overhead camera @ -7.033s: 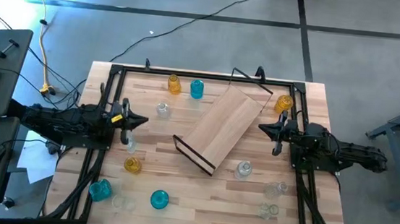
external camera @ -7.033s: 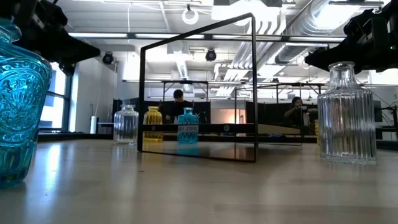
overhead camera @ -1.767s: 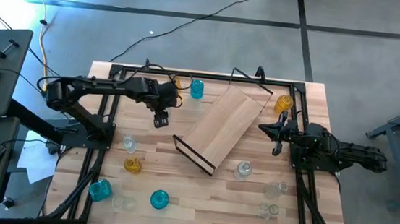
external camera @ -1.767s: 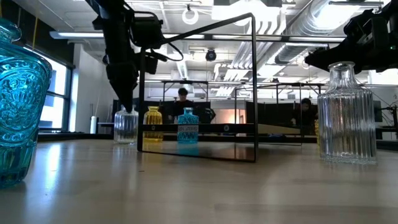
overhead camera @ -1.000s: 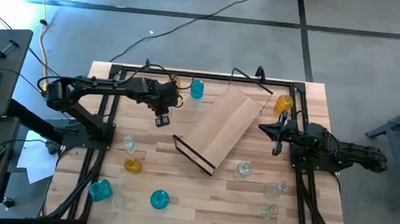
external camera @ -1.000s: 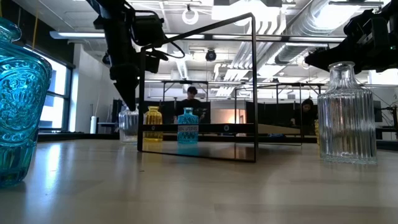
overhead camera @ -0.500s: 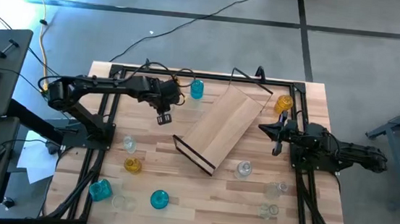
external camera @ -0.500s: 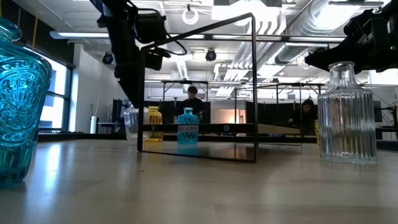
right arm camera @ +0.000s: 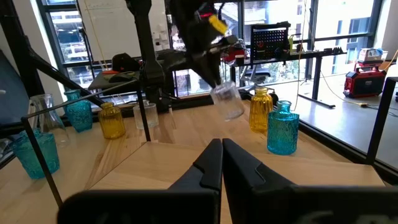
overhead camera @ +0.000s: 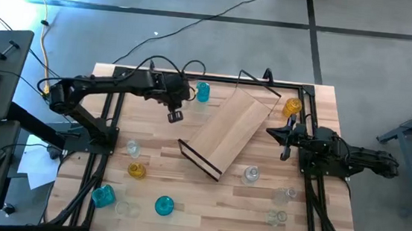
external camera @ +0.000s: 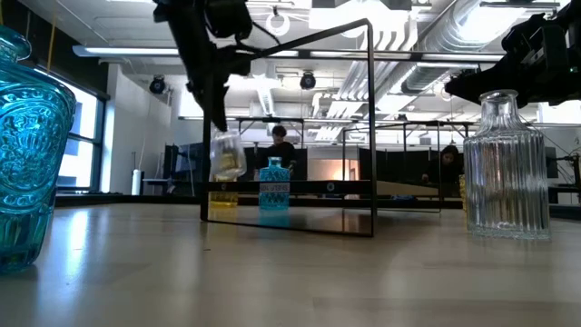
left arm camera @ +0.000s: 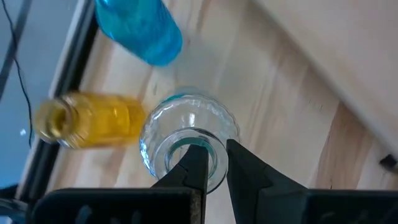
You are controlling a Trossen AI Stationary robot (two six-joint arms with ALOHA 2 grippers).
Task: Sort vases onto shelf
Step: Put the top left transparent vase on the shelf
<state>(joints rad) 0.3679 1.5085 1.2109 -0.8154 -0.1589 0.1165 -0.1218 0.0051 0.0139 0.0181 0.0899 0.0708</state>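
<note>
Item: clear vase (external camera: 227,156), which I see gripped at its neck by my left claw (overhead camera: 174,116), hanging tilted above the table (overhead camera: 184,196), beside the shelf (overhead camera: 227,132). Right claw (overhead camera: 279,135): closed, empty, parked beside the shelf.

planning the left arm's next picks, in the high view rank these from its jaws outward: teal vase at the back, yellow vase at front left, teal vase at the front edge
From the left gripper:
1. Teal vase at the back, just beyond it.
2. Yellow vase at front left, well forward.
3. Teal vase at the front edge, farthest.
</note>
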